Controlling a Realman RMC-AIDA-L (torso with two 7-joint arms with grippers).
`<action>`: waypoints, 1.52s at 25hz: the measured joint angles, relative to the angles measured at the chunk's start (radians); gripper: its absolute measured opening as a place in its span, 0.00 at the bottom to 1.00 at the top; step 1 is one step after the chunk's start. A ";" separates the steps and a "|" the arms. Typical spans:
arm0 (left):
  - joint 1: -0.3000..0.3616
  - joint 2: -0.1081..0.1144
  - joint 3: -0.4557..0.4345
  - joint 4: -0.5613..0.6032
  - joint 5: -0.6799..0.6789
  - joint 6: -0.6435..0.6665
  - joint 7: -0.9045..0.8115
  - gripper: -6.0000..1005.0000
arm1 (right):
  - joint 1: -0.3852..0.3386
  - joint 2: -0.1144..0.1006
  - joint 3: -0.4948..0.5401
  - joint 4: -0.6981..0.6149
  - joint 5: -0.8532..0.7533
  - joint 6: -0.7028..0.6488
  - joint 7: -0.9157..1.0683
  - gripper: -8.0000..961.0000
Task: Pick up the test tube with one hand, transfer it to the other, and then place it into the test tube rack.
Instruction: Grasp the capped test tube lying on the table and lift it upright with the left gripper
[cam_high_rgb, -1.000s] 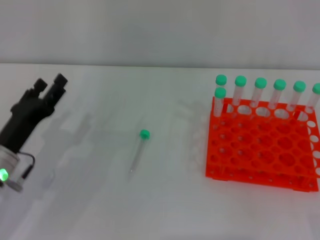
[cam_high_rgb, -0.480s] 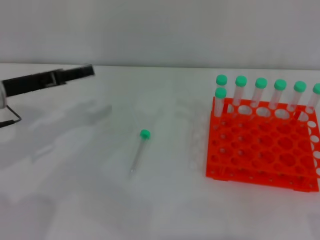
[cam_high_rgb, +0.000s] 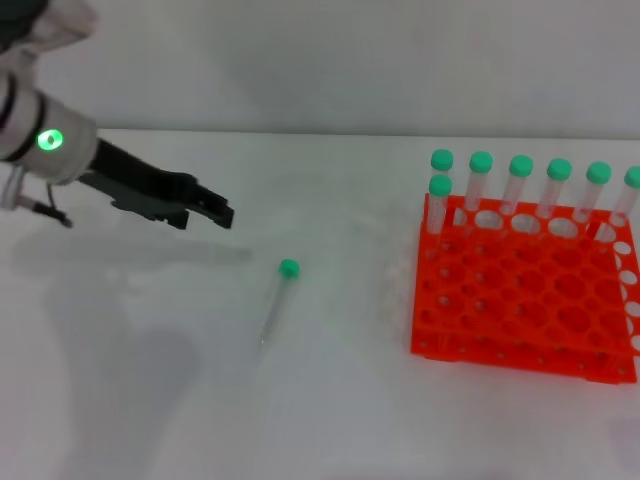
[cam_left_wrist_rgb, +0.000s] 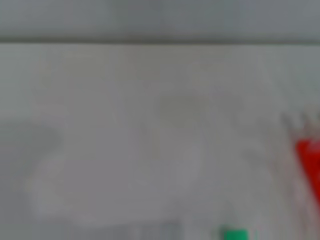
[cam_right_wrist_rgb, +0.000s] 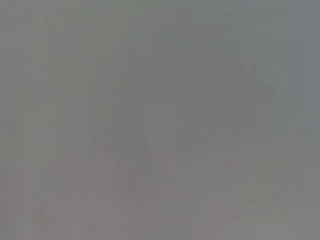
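The test tube lies flat on the white table, its green cap at the far end. My left gripper, a black hand on a white arm with a green light, hovers to the left of the cap and a little beyond it, open and empty, apart from the tube. The orange-red test tube rack stands at the right with several green-capped tubes upright along its far row. In the left wrist view the green cap and an edge of the rack show blurred. My right gripper is out of view.
The white table ends at a far edge against a grey wall. The rack reaches the right border of the head view. The right wrist view shows only plain grey.
My left arm has swung down from the table's left edge and reached right and forward; the hand now points at the lying tube's cap. The tube and rack have not moved.
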 joint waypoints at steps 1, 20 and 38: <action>-0.020 -0.007 0.000 0.010 0.037 -0.010 -0.027 0.69 | 0.001 0.000 0.000 0.000 0.000 0.000 -0.001 0.80; -0.099 -0.085 0.000 0.258 0.315 -0.163 -0.405 0.66 | 0.009 -0.002 0.000 -0.018 0.000 -0.024 -0.005 0.80; -0.119 -0.097 -0.001 0.372 0.445 -0.235 -0.513 0.63 | 0.010 -0.002 0.003 -0.027 0.006 -0.034 -0.005 0.80</action>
